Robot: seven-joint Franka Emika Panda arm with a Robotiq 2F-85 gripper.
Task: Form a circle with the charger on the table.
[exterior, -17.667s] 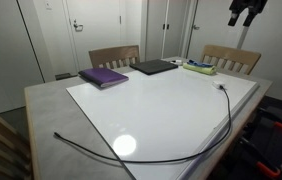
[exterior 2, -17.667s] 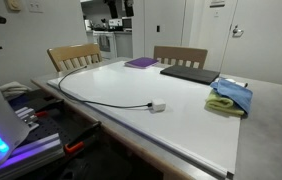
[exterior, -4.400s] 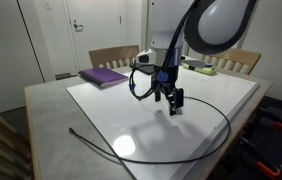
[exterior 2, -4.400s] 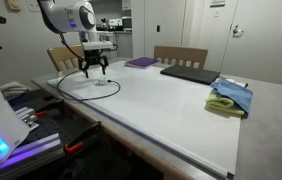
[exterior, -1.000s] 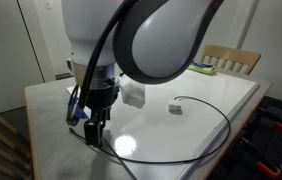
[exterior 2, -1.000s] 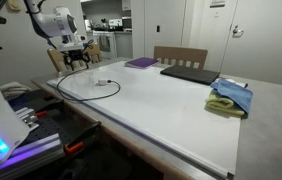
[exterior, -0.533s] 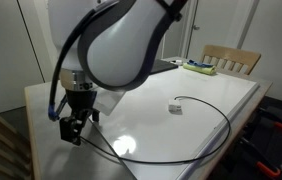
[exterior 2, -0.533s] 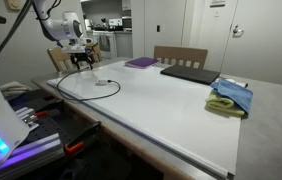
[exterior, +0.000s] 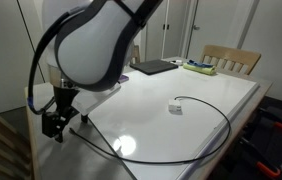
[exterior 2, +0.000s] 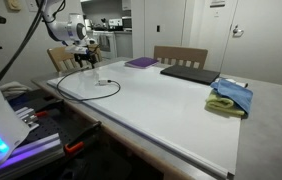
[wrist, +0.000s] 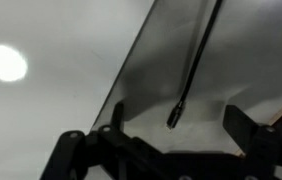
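Gripper [exterior: 53, 125] hangs wide open and empty over the charger's [exterior: 228, 120] loose cable tip on the table's [exterior: 151, 125] grey rim (plug block lies mid-panel), probably positioned to pull that end round into a circle.

Flat dark laptop [exterior 2: 189, 73], lid down, in both exterior views, with purple book [exterior 2: 140, 62] at its ten o'clock. Blue cloth [exterior 2: 233, 90] heaped on yellow-green cloth [exterior 2: 219, 105] at four o'clock of laptop, just beside it but not touching. Wooden chair [exterior 2: 180, 55] at twelve o'clock of laptop, second chair [exterior 2: 66, 57] at nine o'clock of book, pale door [exterior 2: 209, 35] further back at one o'clock of laptop.
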